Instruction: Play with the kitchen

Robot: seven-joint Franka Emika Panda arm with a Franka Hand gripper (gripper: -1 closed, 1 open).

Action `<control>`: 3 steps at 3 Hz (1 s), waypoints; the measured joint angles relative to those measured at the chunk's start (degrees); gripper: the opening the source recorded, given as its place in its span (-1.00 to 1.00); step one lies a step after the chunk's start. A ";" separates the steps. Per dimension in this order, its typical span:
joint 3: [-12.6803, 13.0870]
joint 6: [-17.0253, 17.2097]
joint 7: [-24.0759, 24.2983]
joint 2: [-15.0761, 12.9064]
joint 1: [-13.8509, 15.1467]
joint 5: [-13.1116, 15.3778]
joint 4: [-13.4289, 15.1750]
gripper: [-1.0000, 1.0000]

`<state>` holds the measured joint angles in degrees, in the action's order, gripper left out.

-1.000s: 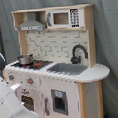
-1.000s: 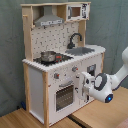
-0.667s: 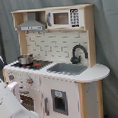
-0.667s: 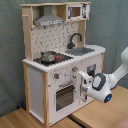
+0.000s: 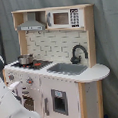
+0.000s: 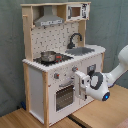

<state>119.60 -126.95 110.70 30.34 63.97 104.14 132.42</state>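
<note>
The kitchen [image 5: 61, 85] [image 6: 37, 80] is a toy of white panels and light wood, and it stands upright in both exterior views. On its stove sits a small metal pot [image 5: 25, 59] [image 6: 48, 56]. A black faucet [image 5: 77, 53] [image 6: 75, 39] curves over the grey sink [image 5: 68, 68] [image 6: 82, 50]. The windowed oven door [image 6: 64, 96] is below the knobs [image 6: 56, 76]. My gripper [image 6: 80, 84] is at the front panel, just right of the oven door in the second exterior view. In the first exterior view, the gripper [image 5: 16, 88] is partly hidden by my white arm.
A grey hood [image 5: 31, 24] and a microwave [image 5: 62, 18] sit on the upper shelf. My white arm [image 6: 112, 75] reaches in from the second exterior view's right. Light wooden boards [image 6: 100, 112] lie under the kitchen. A grey curtain [image 5: 109, 37] hangs behind.
My gripper has moved a little leftward in the second exterior view, closer to the kitchen's front panel by the oven door. The kitchen's parts have not moved.
</note>
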 joint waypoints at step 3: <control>1.41 5.54 -0.92 -0.10 -5.97 -8.65 1.08 -1.00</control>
<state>121.02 -121.41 109.79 30.24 58.00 95.49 133.50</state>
